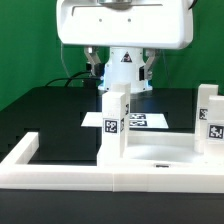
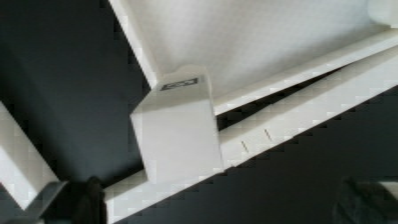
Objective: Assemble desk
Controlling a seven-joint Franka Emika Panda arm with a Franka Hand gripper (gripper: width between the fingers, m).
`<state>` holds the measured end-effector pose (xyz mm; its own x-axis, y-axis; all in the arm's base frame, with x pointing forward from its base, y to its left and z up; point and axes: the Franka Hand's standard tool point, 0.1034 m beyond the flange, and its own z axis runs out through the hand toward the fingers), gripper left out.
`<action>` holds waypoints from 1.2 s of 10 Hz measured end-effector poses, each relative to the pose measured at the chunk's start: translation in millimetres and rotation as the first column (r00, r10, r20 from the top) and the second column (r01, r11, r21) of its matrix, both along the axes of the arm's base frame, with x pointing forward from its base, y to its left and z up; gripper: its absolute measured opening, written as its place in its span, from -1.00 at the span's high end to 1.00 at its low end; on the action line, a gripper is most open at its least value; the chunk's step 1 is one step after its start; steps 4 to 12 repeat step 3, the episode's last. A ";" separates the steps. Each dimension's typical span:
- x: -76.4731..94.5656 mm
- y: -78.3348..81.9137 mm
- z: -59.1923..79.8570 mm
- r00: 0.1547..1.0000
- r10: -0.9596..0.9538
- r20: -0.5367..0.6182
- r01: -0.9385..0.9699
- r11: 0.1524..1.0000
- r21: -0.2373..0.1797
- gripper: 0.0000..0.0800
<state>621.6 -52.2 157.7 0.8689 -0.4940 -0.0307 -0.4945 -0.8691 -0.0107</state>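
The white tabletop panel [image 1: 160, 152] lies flat at the front, against the white rim. One white leg [image 1: 114, 110] with a square tag stands upright at the panel's corner on the exterior view's left. A second tagged leg [image 1: 210, 115] stands at the panel's corner on the exterior view's right. My gripper [image 1: 122, 84] hangs just above the first leg, open and empty. In the wrist view the leg [image 2: 175, 130] reaches up toward my gripper [image 2: 217, 205], with the panel [image 2: 267, 40] beyond it. The dark fingertips [image 2: 71, 200] stand wide apart, clear of the leg.
The long white rim [image 1: 60, 172] frames the black table along the front and the exterior view's left. It shows as a slanting white bar [image 2: 302, 110] in the wrist view. The marker board [image 1: 140, 121] lies flat behind the leg, in front of the robot's base.
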 end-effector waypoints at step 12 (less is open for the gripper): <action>-0.2 -0.1 -0.7 1.000 0.000 -0.001 0.000 1.000 0.000 -0.62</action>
